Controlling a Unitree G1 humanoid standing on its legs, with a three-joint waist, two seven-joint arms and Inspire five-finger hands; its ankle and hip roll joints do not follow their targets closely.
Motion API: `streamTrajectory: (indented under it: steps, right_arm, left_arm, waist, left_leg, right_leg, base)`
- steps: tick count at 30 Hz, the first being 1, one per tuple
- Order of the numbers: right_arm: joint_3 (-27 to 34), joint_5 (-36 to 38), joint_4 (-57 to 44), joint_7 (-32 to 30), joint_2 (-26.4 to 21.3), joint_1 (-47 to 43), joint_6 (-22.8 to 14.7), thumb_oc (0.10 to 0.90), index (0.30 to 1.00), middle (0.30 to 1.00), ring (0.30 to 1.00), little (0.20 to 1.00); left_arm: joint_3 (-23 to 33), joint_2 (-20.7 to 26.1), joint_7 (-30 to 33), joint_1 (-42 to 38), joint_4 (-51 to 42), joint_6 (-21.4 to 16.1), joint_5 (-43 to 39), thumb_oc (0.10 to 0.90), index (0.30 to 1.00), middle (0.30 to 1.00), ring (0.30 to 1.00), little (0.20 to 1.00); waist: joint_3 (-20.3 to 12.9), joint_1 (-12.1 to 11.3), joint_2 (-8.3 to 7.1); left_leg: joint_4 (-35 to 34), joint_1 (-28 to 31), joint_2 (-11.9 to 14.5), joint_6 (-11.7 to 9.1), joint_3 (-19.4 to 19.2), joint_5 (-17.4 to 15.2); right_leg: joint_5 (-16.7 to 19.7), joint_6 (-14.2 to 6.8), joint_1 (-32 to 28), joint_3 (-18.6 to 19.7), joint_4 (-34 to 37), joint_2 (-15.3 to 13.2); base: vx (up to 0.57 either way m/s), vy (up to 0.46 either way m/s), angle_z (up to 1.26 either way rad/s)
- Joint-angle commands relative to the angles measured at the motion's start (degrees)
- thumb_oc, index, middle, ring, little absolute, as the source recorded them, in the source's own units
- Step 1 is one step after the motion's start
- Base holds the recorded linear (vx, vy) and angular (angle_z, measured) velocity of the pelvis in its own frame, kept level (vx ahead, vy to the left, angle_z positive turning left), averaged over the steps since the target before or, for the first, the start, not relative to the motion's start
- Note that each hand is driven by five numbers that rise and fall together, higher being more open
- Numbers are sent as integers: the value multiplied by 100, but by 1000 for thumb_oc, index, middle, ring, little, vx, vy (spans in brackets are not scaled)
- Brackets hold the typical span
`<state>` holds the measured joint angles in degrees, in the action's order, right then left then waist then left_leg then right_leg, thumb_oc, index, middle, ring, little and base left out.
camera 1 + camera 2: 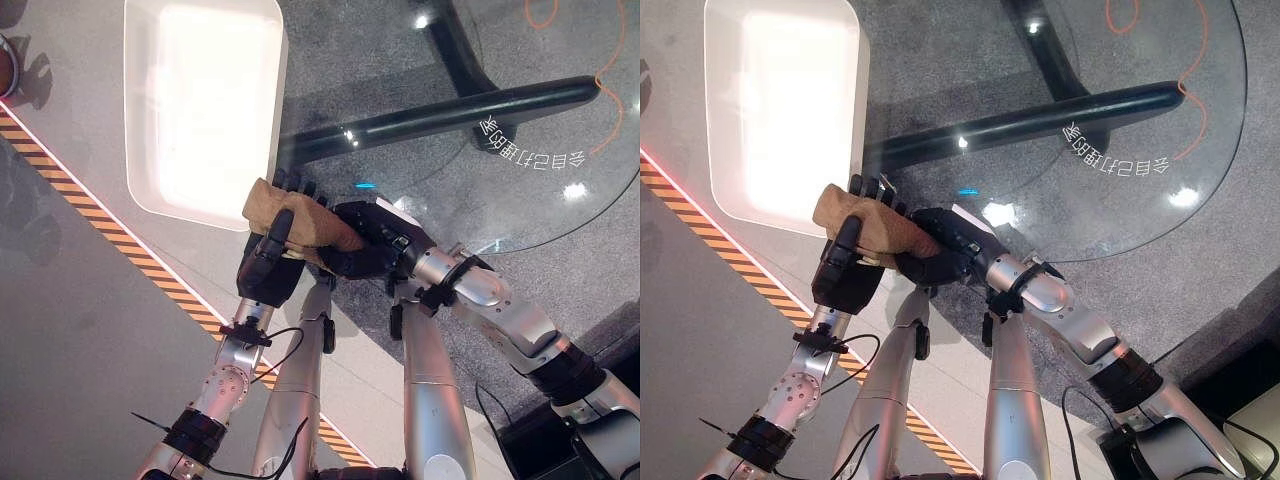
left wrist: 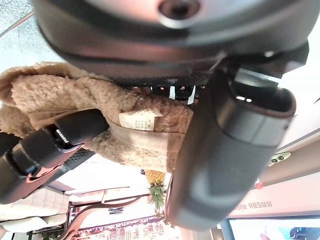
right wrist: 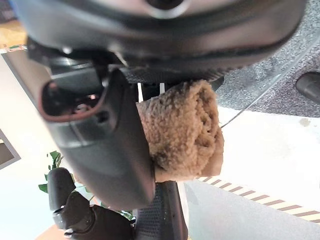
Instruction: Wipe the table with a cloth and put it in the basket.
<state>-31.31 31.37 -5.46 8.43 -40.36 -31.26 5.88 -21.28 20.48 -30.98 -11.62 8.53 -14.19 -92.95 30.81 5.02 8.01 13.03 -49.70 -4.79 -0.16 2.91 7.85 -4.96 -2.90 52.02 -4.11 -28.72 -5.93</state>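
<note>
Round glass tabletop (image 1: 560,190) on a black base spreads ahead of me, a white rounded tray (image 1: 200,100) near its left edge. My left hand (image 1: 268,265) and right hand (image 1: 365,240) both curl around the tan fleecy cloth (image 1: 290,215), held between them. Its small white label (image 2: 137,120) carries print I can't read.

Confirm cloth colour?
Tan-brown, fleecy cloth, held between both hands; clearest in the right wrist view.
</note>
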Motion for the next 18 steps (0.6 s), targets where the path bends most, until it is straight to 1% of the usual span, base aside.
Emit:
streamTrajectory:
  steps: [1,2,3,10,18]
  right_arm:
    - [-250,-172,-664,315,148,95,-93,100,300,300,300,200]
    - [-252,-199,-640,323,172,86,-83,100,300,300,300,200]
    - [-251,-197,-633,331,170,81,-80,100,300,300,300,200]
    - [-226,-238,-642,377,176,100,21,100,300,300,300,200]
    - [-182,-233,-590,403,212,147,23,100,300,300,300,200]
  left_arm:
    - [376,-166,-774,-151,-1051,-276,230,311,481,481,481,411]
    - [382,-191,-747,-162,-1048,-287,282,144,338,338,338,244]
    - [387,-202,-763,-162,-1030,-283,280,100,300,300,300,200]
    - [442,-233,-767,-161,-1012,-356,241,100,300,300,300,200]
    - [535,-295,-969,-145,-984,-474,-59,100,300,300,300,200]
  waist:
    - [-101,-84,18]
    - [-101,-85,21]
    - [-101,-85,21]
    - [-101,-76,22]
    - [-101,-83,18]
  left_leg:
    - [360,52,-98,-58,-27,-310]
    - [369,39,-103,-56,-22,-315]
    - [371,37,-105,-56,-19,-316]
    - [381,45,-115,-58,-23,-331]
    - [376,32,-109,-60,-9,-326]
  right_leg:
    - [561,-174,37,664,506,394]
    - [562,-175,50,669,507,389]
    - [564,-177,50,670,513,385]
    - [570,-187,43,694,530,383]
    - [545,-183,64,705,485,404]
  base:
    - [0,0,0]
    - [0,0,0]
    - [0,0,0]
    - [0,0,0]
    - [0,-2,0]
